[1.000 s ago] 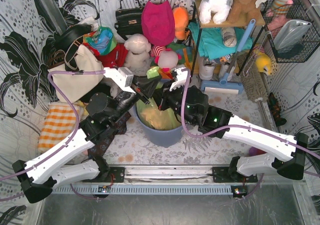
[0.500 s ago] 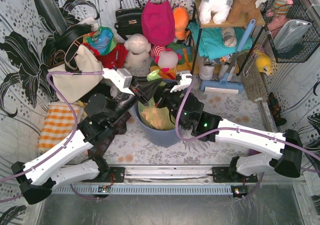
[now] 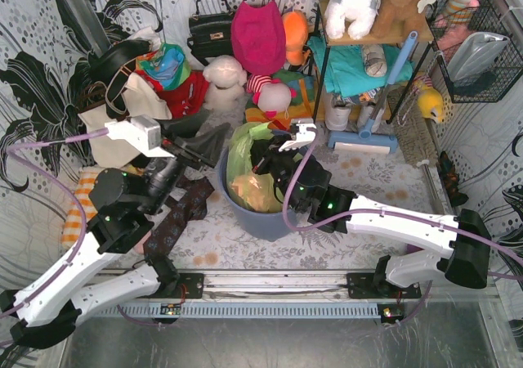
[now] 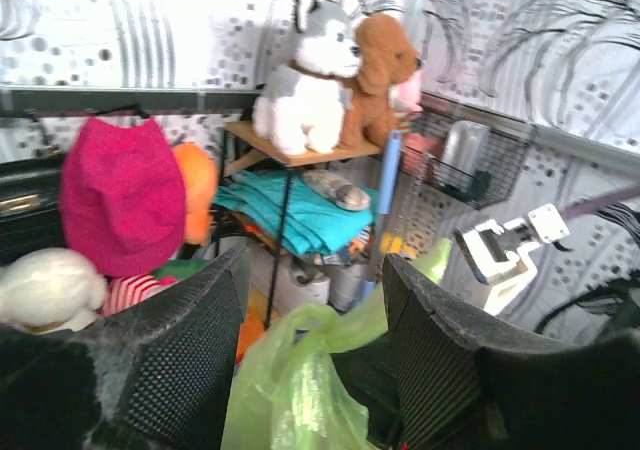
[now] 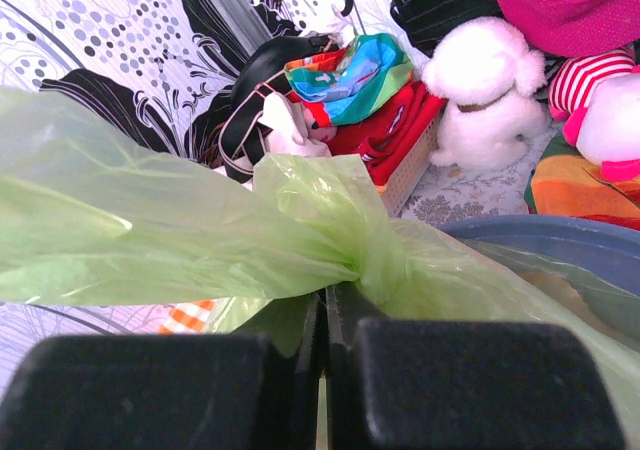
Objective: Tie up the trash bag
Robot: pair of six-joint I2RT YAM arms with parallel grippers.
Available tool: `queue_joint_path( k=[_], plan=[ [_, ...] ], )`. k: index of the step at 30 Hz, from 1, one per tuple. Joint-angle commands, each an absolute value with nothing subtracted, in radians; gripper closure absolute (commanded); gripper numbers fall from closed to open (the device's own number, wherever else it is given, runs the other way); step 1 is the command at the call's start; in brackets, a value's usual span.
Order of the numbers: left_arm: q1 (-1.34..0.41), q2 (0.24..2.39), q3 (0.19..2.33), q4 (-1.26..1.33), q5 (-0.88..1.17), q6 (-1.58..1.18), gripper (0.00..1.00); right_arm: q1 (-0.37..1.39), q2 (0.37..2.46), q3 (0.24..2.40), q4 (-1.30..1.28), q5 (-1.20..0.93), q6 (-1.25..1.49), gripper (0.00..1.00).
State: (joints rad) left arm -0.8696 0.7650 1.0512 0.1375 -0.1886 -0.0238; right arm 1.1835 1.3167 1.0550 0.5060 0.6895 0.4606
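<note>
You will find nothing to read here: no lettering, label, brand name, number or sign is legible in the overhead view or in either wrist view.

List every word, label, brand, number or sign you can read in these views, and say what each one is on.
None: no text is legible in any view.
trash bag: plain green plastic, no print showing.
bin: no label showing.
small containers at the back right: labels, if any, too small to read.
multicoloured bag: pattern only, no letters to make out.
</note>
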Motion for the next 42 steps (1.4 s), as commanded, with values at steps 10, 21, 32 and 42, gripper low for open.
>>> queue_joint_path(
  k=[10,21,32,42],
  plan=[
    [-0.7,0.909,1.2,-0.221,-0.264,-0.145,0.35,1.188,1.3,1.061,0.522,0.714,0.471,1.0],
    [-0.554,0.957,1.152,-0.198,0.044,-0.294,0.37,1.188,1.286,1.064,0.495,0.713,0.479,1.0],
    [-0.53,0.97,1.234,-0.3,0.118,-0.325,0.41,1.188,1.309,1.073,0.5,0.693,0.494,1.0],
    [-0.522,0.985,1.197,-0.293,0.182,-0.349,0.43,1.188,1.313,1.071,0.504,0.69,0.504,1.0]
  ],
)
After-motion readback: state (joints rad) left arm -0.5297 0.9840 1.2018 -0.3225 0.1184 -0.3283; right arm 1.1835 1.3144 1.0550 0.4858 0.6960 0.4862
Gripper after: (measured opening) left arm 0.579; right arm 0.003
